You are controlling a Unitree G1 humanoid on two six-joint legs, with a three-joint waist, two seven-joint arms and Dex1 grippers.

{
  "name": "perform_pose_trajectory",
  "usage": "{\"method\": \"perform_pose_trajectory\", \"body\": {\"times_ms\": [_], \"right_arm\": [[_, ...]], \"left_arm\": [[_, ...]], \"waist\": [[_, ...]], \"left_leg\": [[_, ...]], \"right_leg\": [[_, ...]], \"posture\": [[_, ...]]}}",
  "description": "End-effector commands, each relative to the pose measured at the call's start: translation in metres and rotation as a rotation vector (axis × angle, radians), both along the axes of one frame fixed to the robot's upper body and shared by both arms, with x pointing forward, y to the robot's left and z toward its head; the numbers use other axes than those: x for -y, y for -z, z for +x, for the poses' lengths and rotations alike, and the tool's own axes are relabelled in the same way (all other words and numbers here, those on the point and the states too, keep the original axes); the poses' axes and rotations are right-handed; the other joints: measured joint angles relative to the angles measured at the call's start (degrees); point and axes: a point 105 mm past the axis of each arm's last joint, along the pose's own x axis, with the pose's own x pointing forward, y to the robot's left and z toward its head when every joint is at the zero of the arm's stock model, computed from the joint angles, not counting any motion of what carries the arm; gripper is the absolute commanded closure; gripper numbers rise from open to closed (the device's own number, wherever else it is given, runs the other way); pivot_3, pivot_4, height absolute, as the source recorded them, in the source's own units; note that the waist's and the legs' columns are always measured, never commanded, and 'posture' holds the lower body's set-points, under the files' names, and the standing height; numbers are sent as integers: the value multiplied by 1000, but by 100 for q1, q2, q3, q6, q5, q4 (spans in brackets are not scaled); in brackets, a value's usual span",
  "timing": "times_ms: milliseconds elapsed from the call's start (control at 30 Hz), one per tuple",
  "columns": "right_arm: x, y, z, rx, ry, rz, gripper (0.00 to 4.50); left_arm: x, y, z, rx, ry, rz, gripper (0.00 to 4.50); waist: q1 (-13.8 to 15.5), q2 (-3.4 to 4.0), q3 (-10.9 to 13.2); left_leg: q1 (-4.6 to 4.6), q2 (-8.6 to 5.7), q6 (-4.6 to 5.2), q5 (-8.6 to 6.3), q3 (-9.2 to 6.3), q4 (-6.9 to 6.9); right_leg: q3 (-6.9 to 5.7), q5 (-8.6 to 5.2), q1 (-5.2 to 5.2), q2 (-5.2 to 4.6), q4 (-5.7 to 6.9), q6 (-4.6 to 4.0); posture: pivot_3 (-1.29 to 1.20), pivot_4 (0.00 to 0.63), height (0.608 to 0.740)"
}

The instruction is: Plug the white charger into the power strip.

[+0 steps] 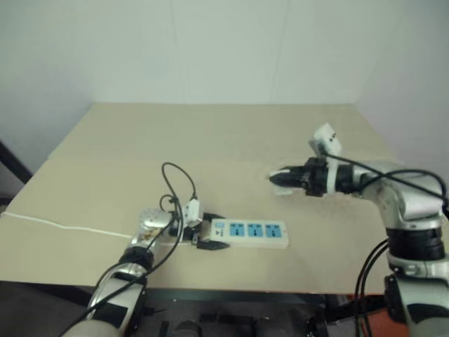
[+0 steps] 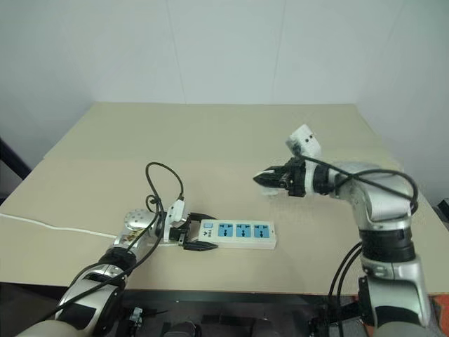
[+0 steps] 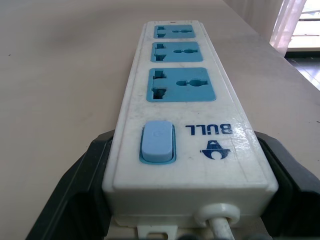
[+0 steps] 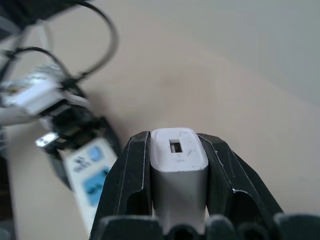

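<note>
The power strip (image 1: 252,232) lies near the table's front edge, a long white bar with three blue socket faces (image 3: 181,85) and a pale blue switch (image 3: 157,142). My left gripper (image 1: 208,234) clamps its cord end, one black finger (image 3: 82,190) against each side. Up and to the right, my right gripper (image 1: 277,178) hovers above the table and points left toward the strip. In the right wrist view it is shut on the white charger (image 4: 177,165), whose slotted end face sticks out between the fingertips. The charger is well apart from the strip.
The strip's thin white cord (image 1: 63,225) runs left across the tan table (image 1: 210,133) to its left edge. A black cable (image 1: 175,182) loops above my left wrist. The table's back half is bare up to the white wall.
</note>
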Motion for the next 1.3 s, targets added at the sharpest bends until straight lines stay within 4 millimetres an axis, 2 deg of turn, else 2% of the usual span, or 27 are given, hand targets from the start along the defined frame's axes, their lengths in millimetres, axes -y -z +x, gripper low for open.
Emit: {"method": "perform_pose_trajectory", "body": {"times_ms": [33, 167, 200, 300, 533, 1067, 1300], "right_arm": [[-20, -17, -12, 209, -14, 151, 3377], [-41, -7, -16, 263, -55, 187, 3377], [-46, -4, -20, 284, -117, 224, 3377], [-54, 6, -24, 294, -226, 276, 3377], [-68, 40, -17, 256, -265, 291, 3377], [-77, 74, -19, 221, -310, 209, 3377], [-71, 76, -13, 230, -295, 203, 3377]], "left_arm": [[0, 11, -3, -30, 11, 60, 1186], [-2, 10, -2, -29, 16, 69, 1186], [-1, 10, -2, -28, 19, 71, 1186], [-1, 9, -2, -27, 24, 73, 1186], [1, 11, -5, -31, 35, 75, 1186], [-3, 13, -7, -32, 40, 84, 1186], [-4, 13, -7, -30, 38, 88, 1186]], "waist": [[-4, -1, 0], [-9, 0, 0], [-10, -1, 0], [-18, -1, 0], [-17, -1, 0], [-22, -1, 0], [-35, -1, 0]], "left_leg": [[0, 0, 0, 0, -1, -1], [-1, -1, 0, 0, 1, 4], [0, -1, 0, 0, 1, 4], [4, 0, 0, 0, 0, -1], [7, 0, 0, 0, 0, -1], [8, 0, 0, 0, 0, -1], [8, 0, 0, 0, 0, -1]], "right_leg": [[0, 0, -1, 0, 1, 0], [2, 2, -4, 0, 5, 3], [1, 2, -3, 0, 4, 3], [1, 2, -1, 3, 1, 3], [0, 2, 3, 2, 0, 1], [1, 2, 3, 2, 1, 1], [1, 2, 3, 3, 1, 2]], "posture": [[0, 150, 740], [0, 150, 740], [0, 150, 740], [0, 150, 740], [0, 150, 740], [0, 150, 740], [0, 150, 740]]}}
